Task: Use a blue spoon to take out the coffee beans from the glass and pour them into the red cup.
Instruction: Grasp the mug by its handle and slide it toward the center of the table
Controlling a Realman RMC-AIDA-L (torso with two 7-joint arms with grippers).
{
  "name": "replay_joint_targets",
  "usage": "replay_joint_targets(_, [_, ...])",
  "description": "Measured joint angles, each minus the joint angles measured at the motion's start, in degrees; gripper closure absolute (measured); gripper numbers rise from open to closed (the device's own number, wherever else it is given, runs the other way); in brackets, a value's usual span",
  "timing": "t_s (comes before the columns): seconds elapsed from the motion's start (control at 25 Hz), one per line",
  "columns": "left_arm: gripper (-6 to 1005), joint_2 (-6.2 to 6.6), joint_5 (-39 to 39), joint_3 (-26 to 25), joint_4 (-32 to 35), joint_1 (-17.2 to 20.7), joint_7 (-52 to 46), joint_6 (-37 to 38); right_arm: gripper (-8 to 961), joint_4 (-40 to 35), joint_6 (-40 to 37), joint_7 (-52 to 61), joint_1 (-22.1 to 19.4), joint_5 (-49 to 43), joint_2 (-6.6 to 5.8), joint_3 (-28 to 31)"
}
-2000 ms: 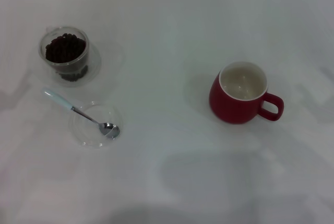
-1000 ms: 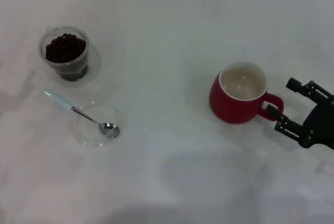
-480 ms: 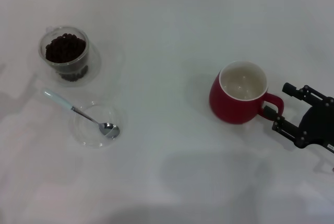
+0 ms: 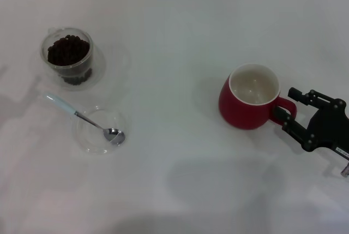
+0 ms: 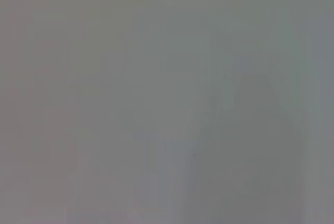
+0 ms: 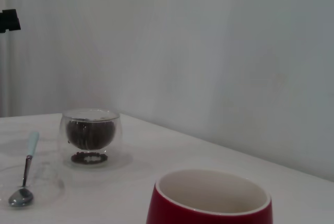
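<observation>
The red cup (image 4: 250, 99) stands upright at the right, empty, its handle pointing right; it also shows in the right wrist view (image 6: 209, 203). My right gripper (image 4: 285, 103) is open, with one finger on each side of the cup's handle. The glass (image 4: 68, 55) at the far left holds the coffee beans (image 4: 67, 49); it also shows in the right wrist view (image 6: 90, 134). The blue spoon (image 4: 65, 106) lies in front of the glass, its metal bowl resting in a flat clear dish (image 4: 91, 139). The spoon also shows in the right wrist view (image 6: 30, 153). My left gripper is out of view.
The white table (image 4: 174, 37) carries nothing else between the glass and the red cup. A small black part (image 6: 9, 20) shows at the edge of the right wrist view; I cannot tell what it is. The left wrist view shows only plain grey.
My right gripper came in from the right edge and has moved left up to the red cup's handle. The cup, glass and spoon have not moved.
</observation>
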Motion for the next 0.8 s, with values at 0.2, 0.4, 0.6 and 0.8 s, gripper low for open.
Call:
replay_joint_targets(0.2, [138,0.1,0.0,0.0,0.0,-0.5,0.3,-0.1,478,0.0,0.4,0.0,0.0,0.1,0.0,0.0])
replay_joint_targets(0.4, [137,0.1,0.0,0.0,0.0,-0.7,0.6,-0.2,578,-0.5,1.0,-0.2,0.0,0.2,0.0,0.0])
replay_joint_targets(0.6, [137,0.13,-0.2,0.0,0.0,-0.8,0.6,-0.2,625,-1.7,1.7,-1.6,0.1,0.0,-0.01,0.0])
replay_joint_targets(0.8, [138,0.16,-0.3,0.0,-0.2,-0.9,0.6,-0.2,715,-2.4,1.9,-1.7,0.1,-0.1,-0.01,-0.3])
